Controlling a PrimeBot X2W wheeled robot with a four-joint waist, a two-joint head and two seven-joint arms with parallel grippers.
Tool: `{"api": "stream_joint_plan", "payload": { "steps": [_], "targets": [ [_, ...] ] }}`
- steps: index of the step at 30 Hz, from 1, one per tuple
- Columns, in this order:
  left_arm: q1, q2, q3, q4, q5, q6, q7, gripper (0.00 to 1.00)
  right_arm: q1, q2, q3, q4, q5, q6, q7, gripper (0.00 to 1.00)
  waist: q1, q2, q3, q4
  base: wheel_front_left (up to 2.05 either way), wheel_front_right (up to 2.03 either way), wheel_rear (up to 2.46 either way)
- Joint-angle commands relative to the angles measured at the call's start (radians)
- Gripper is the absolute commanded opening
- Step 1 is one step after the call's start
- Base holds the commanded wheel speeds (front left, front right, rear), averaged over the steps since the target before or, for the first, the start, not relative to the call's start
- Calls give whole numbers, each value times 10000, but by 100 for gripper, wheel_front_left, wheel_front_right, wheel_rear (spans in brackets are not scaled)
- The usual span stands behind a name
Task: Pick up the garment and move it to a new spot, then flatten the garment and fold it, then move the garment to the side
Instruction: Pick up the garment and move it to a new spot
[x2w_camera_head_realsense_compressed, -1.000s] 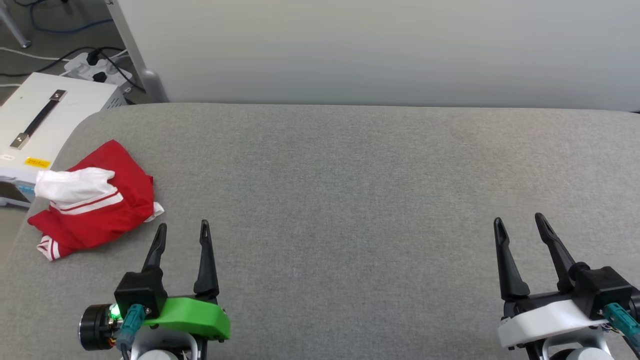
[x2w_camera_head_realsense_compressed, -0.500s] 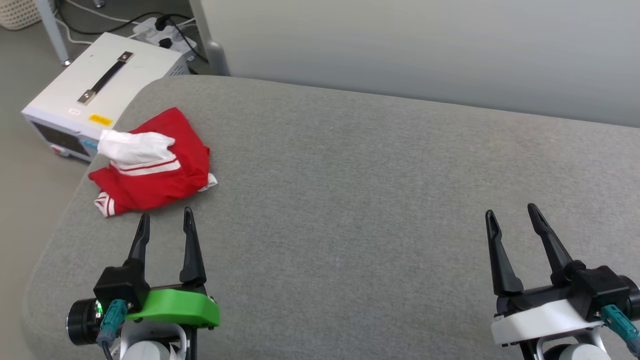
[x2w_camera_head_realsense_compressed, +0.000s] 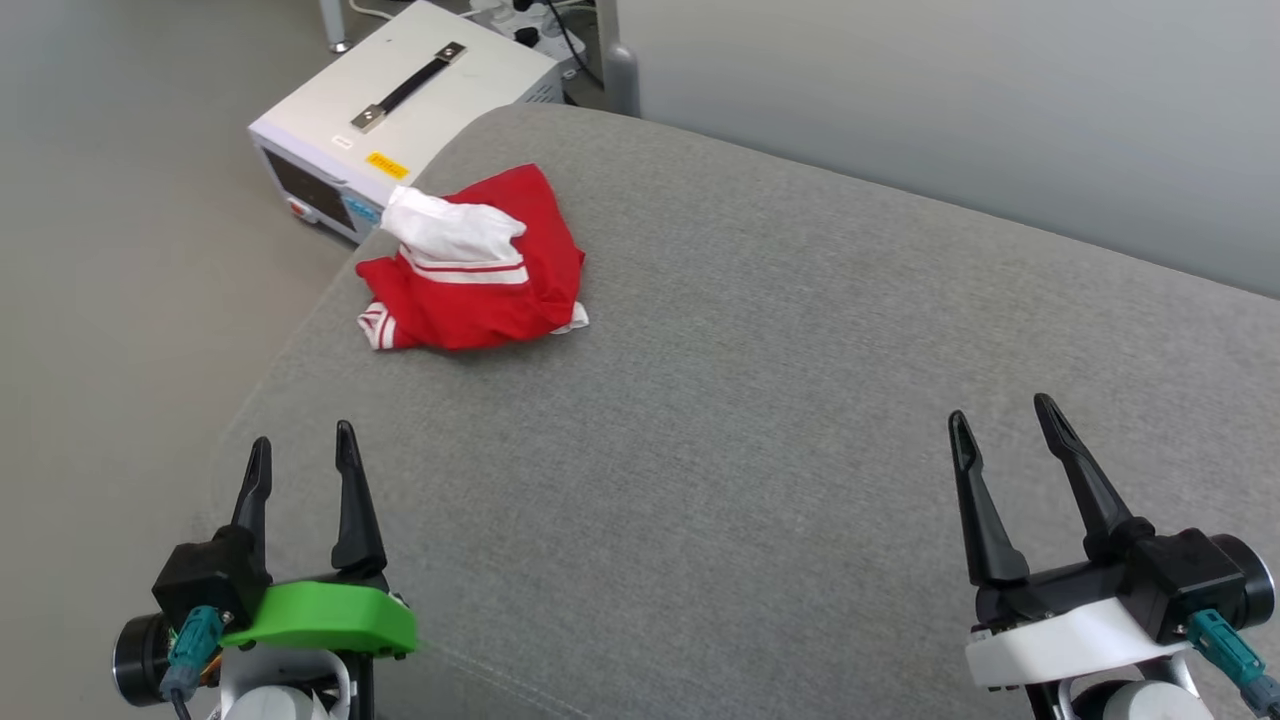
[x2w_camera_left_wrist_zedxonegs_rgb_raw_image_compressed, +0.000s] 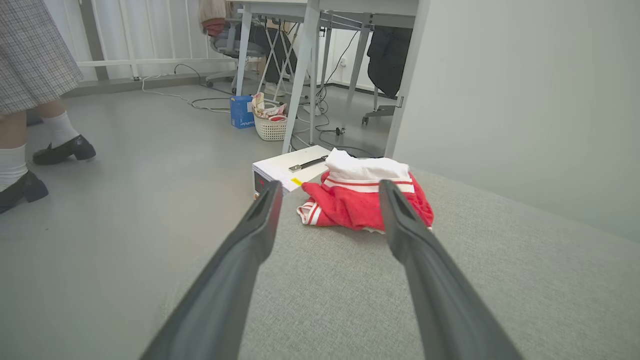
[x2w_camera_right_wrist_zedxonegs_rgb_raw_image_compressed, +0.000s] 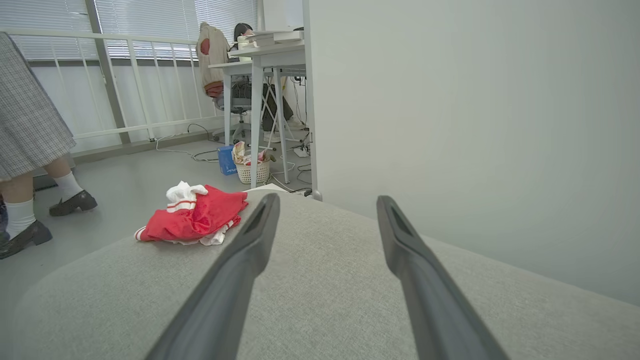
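Garment (x2w_camera_head_realsense_compressed: 470, 270) is seen bunched upper left by bench (x2w_camera_head_realsense_compressed: 760, 420) edge, untouched; L jaws & R jaws are held spread, empty, low in frame, presumably pre-grasp.

Crumpled red-and-white garment (x2w_camera_head_realsense_compressed: 475, 270), surface corner

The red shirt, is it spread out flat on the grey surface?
No, the garment lies crumpled in a heap, one white sleeve bunched on top, near a corner of the grey surface.
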Motion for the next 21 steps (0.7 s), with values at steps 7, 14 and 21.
{"api": "stream_joint_plan", "payload": {
  "steps": [7,14,21],
  "targets": [
    [-1,-24,181,161,-182,-89,-59,100,-191,-10,6,-101,-129,-7,-91,100,0,0,119,1024,0,0,0],
    [-55,-24,410,290,-353,-237,-59,100,-261,-10,118,-132,-185,-7,-91,100,0,0,201,968,0,0,0],
    [-1375,154,912,651,-366,-995,-59,100,-546,-214,189,-260,-314,-7,-91,100,0,0,688,445,0,0,0]
  ]
}}
